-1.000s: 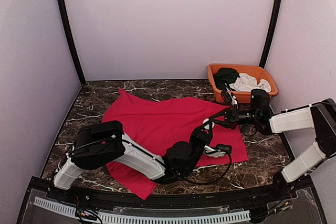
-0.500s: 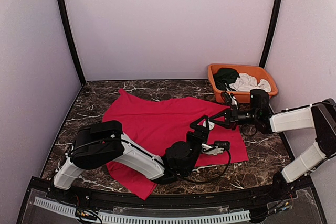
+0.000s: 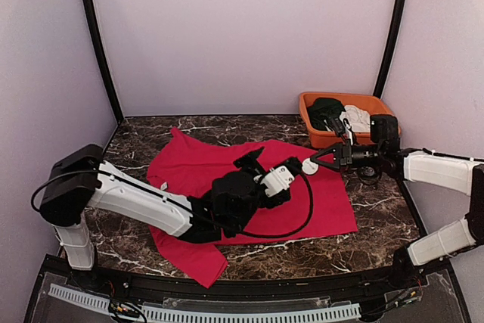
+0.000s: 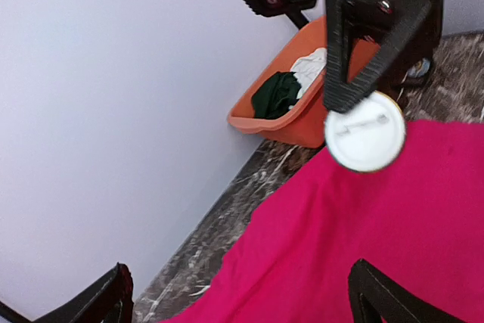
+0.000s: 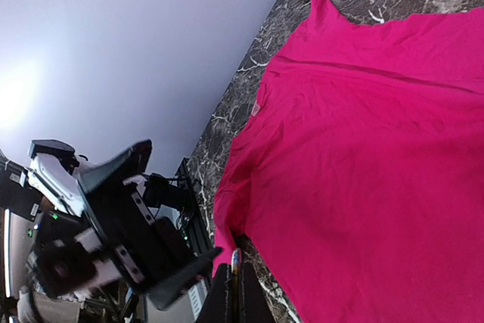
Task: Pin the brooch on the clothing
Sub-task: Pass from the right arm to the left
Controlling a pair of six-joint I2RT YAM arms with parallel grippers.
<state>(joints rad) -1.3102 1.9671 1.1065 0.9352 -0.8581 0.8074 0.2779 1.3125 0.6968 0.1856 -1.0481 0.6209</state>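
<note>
The clothing, a red T-shirt [image 3: 193,168] [image 4: 378,240] [image 5: 378,149], lies spread on the marble table. The brooch [image 3: 308,165] [image 4: 364,131] is a white round disc, held above the shirt's right part by my right gripper [image 3: 314,163] [image 4: 355,100]. In the right wrist view the brooch [image 5: 237,261] shows edge-on between the shut fingers of that gripper [image 5: 236,281]. My left gripper [image 3: 272,161] [image 4: 242,308] stands open just left of the brooch, apart from it, with nothing between its fingers [image 4: 378,300].
An orange basket [image 3: 333,140] [image 4: 280,122] at the back right holds a dark green garment [image 3: 325,107] and a white garment [image 3: 357,117]. A black cable [image 3: 302,213] loops over the shirt under the left wrist. Walls close in three sides.
My left gripper has opened and drawn back to the left, away from the brooch, its arm swinging round. The right gripper has risen slightly toward the back right, keeping the brooch.
</note>
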